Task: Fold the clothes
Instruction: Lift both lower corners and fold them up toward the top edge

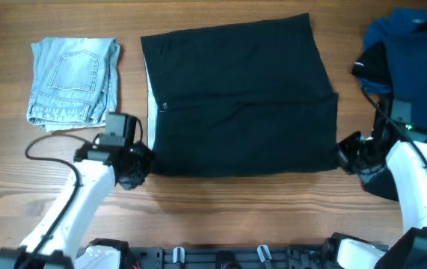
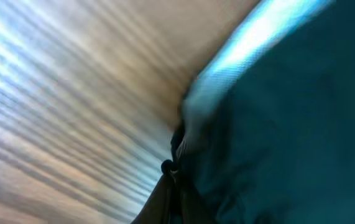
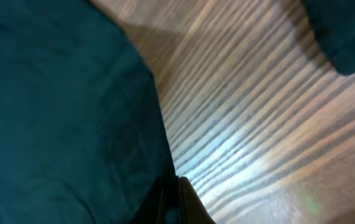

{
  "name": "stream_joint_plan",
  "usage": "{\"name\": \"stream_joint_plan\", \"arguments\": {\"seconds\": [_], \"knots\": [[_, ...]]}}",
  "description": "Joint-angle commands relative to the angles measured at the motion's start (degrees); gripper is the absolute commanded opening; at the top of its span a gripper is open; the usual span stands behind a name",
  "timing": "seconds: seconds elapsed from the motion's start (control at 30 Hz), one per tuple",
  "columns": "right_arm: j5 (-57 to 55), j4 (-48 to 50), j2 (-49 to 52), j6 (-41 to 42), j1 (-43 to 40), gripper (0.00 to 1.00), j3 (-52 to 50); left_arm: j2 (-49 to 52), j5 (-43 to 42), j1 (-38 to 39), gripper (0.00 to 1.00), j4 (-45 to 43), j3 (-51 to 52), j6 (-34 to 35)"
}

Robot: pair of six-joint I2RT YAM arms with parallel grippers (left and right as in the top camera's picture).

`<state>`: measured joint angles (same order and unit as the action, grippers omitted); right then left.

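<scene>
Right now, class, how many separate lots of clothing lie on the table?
3: the folded light-blue denim piece far left, the black garment spread mid-table, and a royal-blue and black heap at the right edge, which may hide several garments.

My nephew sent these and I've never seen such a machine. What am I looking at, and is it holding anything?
These are two robot arms at a wooden table, each ending in a two-finger gripper. One picture is from a camera above; the two blurry ones come from cameras on the wrists, close to cloth and wood. A black garment, its near edge raised, lies in the middle, folded light-blue denim on the left arm's side, a blue-and-black pile on the right's. The left gripper sits at one near corner of the black garment, the right gripper at the other. Both pinch the cloth.
</scene>
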<state>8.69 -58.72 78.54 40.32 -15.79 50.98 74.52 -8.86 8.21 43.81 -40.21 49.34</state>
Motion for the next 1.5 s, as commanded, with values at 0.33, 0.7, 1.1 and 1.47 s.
{"name": "stream_joint_plan", "arguments": {"seconds": [0.33,0.7,1.1,1.47], "knots": [[-3.0,-11.2,-5.7,-6.3,0.2,0.04,12.1,-19.0,2.8,0.0,0.04,18.5,-9.8,-4.0],[-2.5,-19.5,-14.2,-9.5,0.2,0.04,17.3,-25.4,2.9,0.1,0.04,35.1,-21.4,-4.0],[5.9,-12.3,-1.5,-13.5,1.1,0.04,30.7,-13.8,9.9,0.0,0.04,22.1,-24.7,-5.7],[2.7,12.6,11.3,-12.9,14.7,0.04,30.7,-8.1,21.6,0.0,0.04,7.3,-24.7,-5.6]]}}
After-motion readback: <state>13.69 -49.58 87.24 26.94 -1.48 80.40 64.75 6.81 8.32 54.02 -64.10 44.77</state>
